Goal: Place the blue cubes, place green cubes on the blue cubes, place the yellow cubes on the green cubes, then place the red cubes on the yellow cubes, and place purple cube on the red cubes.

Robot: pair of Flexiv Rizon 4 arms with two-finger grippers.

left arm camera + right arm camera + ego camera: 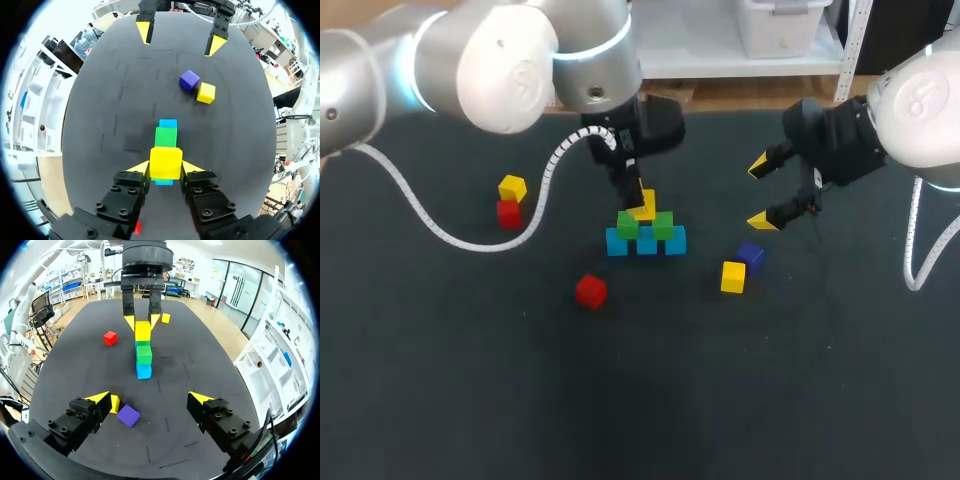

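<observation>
Yellow tips of your left gripper (pixel 166 168) squeeze a small yellow cube (pixel 165 161) from both sides. They hold it over the two green cubes (pixel 663 227) on the blue cube row (pixel 646 243), in the middle of the dark table (pixel 770 400), so it can land across both. Your right gripper (pixel 760 193) hangs wide open nearer the right edge, by the small purple cube (pixel 750 255), probably waiting its turn.

The surface (pixel 450 400) is a dark, matte charcoal mat that lies flat and fills most of the head view. In the wrist views, faint short marks (pixel 121 92) dot it. Light falls evenly and leaves only soft shadows.
</observation>
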